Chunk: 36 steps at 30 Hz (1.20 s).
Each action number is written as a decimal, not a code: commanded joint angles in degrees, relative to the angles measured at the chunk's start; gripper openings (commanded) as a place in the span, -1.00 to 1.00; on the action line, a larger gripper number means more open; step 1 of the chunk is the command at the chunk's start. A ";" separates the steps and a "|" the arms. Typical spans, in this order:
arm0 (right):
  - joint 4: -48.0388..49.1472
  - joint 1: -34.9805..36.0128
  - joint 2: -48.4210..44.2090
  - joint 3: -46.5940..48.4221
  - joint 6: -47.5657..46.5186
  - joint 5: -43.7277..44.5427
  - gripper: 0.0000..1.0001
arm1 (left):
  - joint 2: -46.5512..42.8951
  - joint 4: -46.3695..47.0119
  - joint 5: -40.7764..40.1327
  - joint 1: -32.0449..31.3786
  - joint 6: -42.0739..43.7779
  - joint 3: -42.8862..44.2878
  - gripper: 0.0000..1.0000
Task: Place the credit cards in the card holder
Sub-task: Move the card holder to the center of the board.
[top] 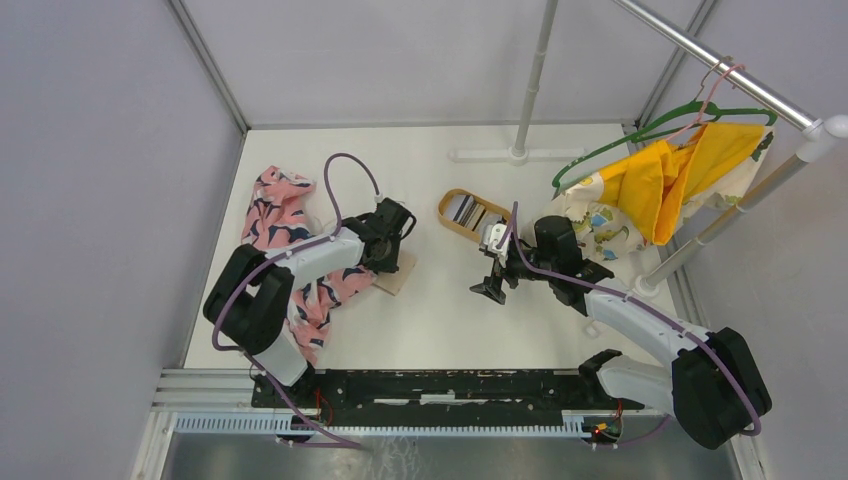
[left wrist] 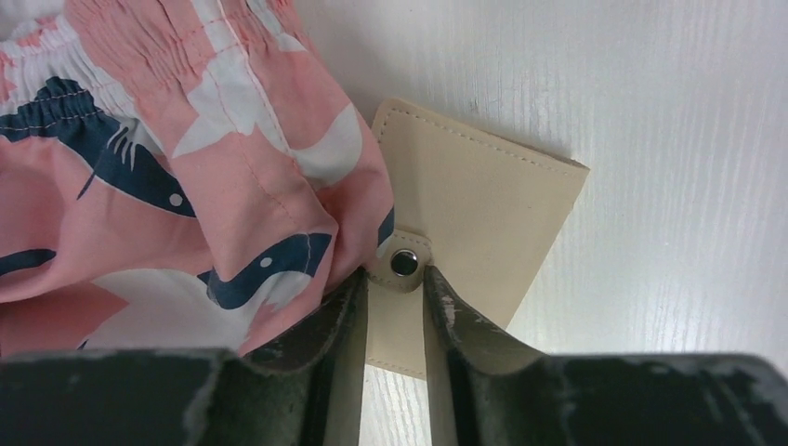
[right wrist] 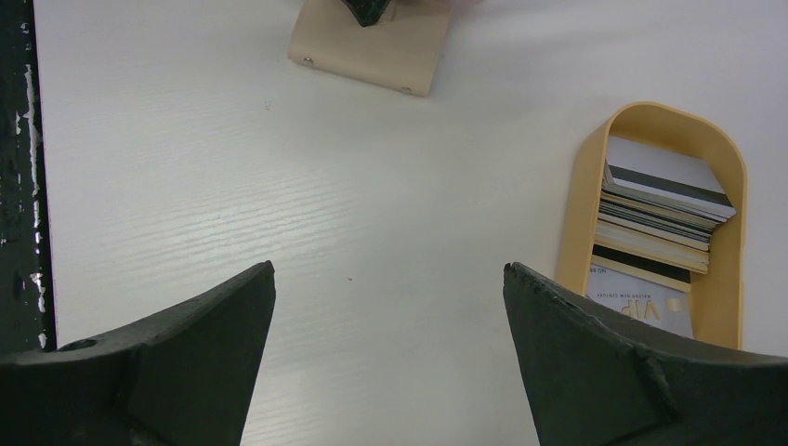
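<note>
Between the narrowly parted fingers of the left gripper (left wrist: pixel 398 279) sits the snap tab (left wrist: pixel 402 263) of the card holder (left wrist: pixel 474 195); pinched or not, I cannot tell. Pink cloth (left wrist: pixel 186 186) overlaps one edge of it. Beyond, the right gripper (right wrist: pixel 388 269) gapes wide over the table (right wrist: pixel 279 167), beside the tray (right wrist: pixel 576 186) of credit cards (right wrist: pixel 660 200).
</note>
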 commanded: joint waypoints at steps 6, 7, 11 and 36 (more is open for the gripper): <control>1.16 -0.18 0.04 1.66 0.25 -1.67 0.96 | 0.39 2.87 3.17 0.45 2.13 -0.28 -0.70; 1.16 -0.17 0.04 1.61 0.27 -1.75 0.96 | 0.32 2.85 3.11 0.49 1.99 -0.29 -0.75; 1.13 -0.17 0.23 1.59 0.33 -2.09 0.96 | -0.39 3.08 3.13 0.45 1.35 -0.45 -0.95; 1.00 0.91 5.57 0.82 -1.27 -9.93 0.96 | -7.96 17.97 16.80 -8.02 -7.53 -5.60 -0.81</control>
